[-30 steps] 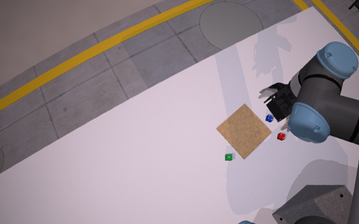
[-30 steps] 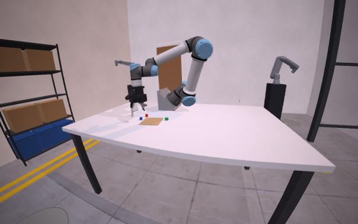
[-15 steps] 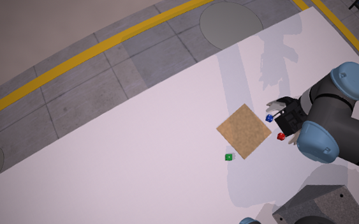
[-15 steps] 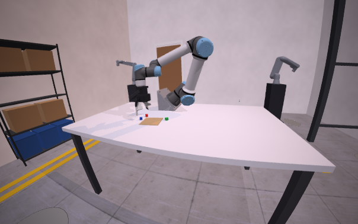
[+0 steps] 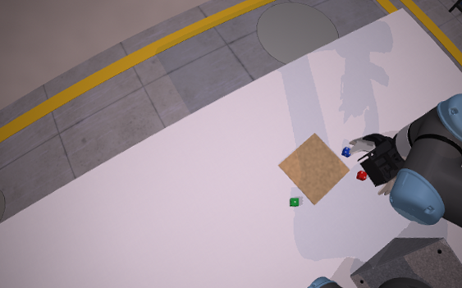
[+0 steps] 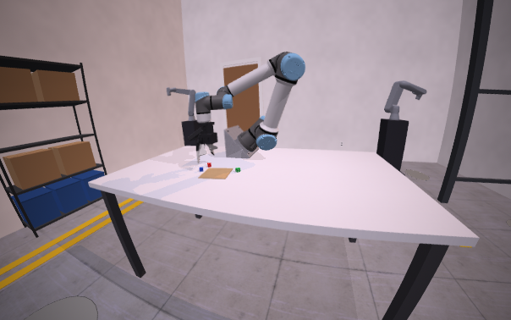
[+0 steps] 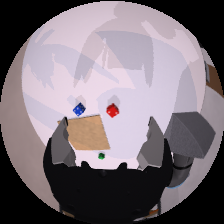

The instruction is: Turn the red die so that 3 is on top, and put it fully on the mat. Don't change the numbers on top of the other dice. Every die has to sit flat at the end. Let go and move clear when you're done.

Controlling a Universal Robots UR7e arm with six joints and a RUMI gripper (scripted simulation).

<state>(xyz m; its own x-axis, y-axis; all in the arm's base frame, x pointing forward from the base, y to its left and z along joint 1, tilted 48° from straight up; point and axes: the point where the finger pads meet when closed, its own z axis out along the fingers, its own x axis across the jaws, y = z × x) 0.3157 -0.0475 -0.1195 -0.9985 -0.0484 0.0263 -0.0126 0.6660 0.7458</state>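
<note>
Red die (image 5: 361,175) off mat (image 5: 313,168), tool (image 5: 371,165) open above

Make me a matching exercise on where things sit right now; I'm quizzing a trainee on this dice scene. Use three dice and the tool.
Things:
1. red die
2. blue die
3. green die
4. tool

States:
A. open, holding nothing
B. on the table by the mat, on the side away from the arm
C. off the mat, beside one open finger
D. off the mat, close under the tool's body

Pairs: 1-D, 2-C, 3-B, 4-A
</note>
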